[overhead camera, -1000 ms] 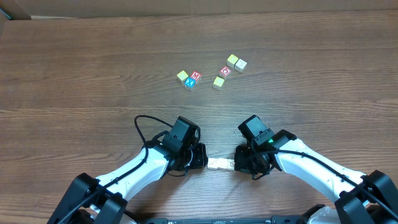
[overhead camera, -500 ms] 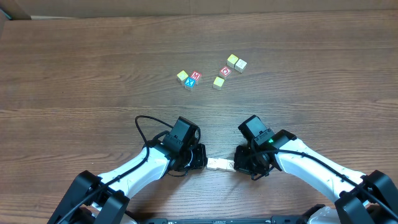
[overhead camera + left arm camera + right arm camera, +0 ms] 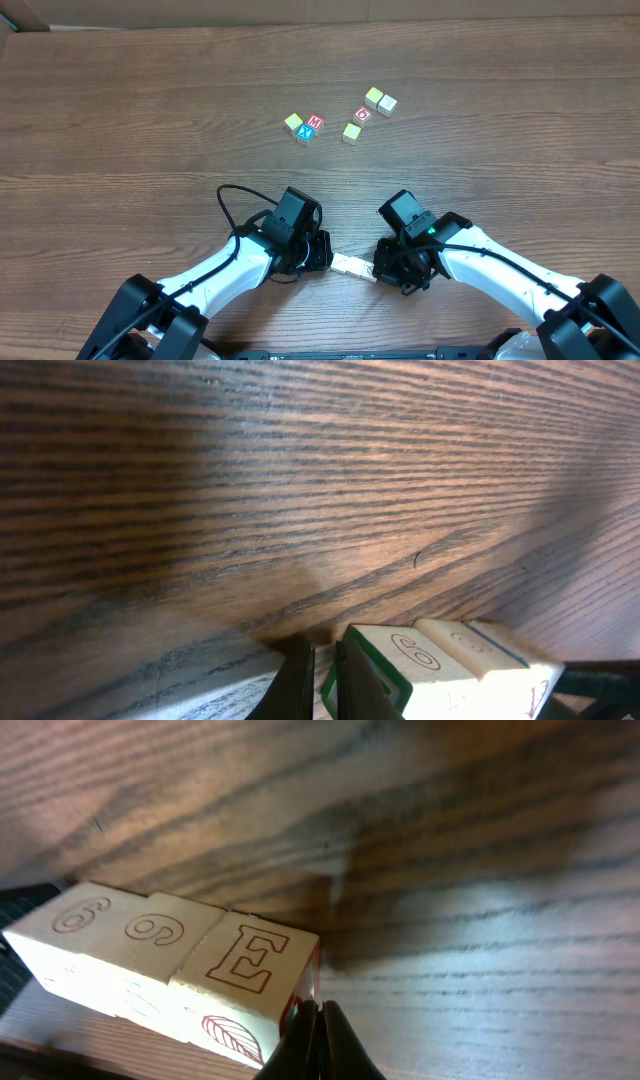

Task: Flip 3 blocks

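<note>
Lower centre: left gripper (image 3: 326, 258) and right gripper (image 3: 380, 268), each with jaws pressed together, are flanking a row of three pale blocks (image 3: 354, 266).

Overhead looks straight down on the table (image 3: 120, 100); both wrist views skim it closely (from opposite ends), sharing the row of blocks (image 3: 354, 265).

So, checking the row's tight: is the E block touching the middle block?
Touching. The right wrist view shows the E block flush against the middle block, with no gap between.
</note>
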`<action>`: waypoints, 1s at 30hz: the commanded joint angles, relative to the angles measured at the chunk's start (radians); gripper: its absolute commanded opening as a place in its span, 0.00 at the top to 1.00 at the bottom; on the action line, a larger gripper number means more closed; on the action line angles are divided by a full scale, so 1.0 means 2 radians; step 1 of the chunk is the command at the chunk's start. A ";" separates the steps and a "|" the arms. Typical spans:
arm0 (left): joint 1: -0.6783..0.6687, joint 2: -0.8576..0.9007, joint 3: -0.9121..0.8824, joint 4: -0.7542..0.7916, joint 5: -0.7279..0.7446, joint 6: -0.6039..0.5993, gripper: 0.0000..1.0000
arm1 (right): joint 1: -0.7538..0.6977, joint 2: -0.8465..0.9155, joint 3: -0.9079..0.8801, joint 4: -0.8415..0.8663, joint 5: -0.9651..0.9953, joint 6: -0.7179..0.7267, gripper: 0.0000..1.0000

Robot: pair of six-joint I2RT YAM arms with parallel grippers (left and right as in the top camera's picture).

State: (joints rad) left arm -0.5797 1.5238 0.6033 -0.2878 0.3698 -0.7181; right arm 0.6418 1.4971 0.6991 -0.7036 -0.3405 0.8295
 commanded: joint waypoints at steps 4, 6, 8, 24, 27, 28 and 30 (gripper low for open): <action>-0.002 0.004 0.009 0.004 0.021 0.046 0.96 | 0.018 -0.001 0.001 0.014 -0.023 0.031 0.96; -0.002 0.004 0.009 0.003 0.021 0.062 0.96 | 0.019 -0.001 0.001 0.015 -0.024 0.031 0.96; -0.002 0.004 0.009 0.002 0.021 0.084 0.96 | 0.019 -0.001 0.001 0.015 -0.024 0.031 0.96; -0.002 0.004 0.009 -0.001 -0.024 0.145 0.96 | 0.023 -0.001 0.001 0.015 -0.039 0.046 0.96; -0.002 0.004 0.009 0.000 -0.025 0.152 0.96 | 0.023 -0.001 0.001 0.014 -0.042 0.052 0.96; -0.002 0.004 0.009 0.000 -0.027 0.153 0.96 | 0.023 -0.001 0.001 0.013 -0.042 0.054 0.96; -0.002 0.004 0.009 0.000 -0.030 0.158 0.96 | 0.023 -0.001 0.001 0.013 -0.042 0.055 0.96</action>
State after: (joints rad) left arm -0.5800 1.5238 0.6086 -0.2882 0.3126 -0.4435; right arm 0.6788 1.4971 0.6983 -0.6930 -0.4004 0.9230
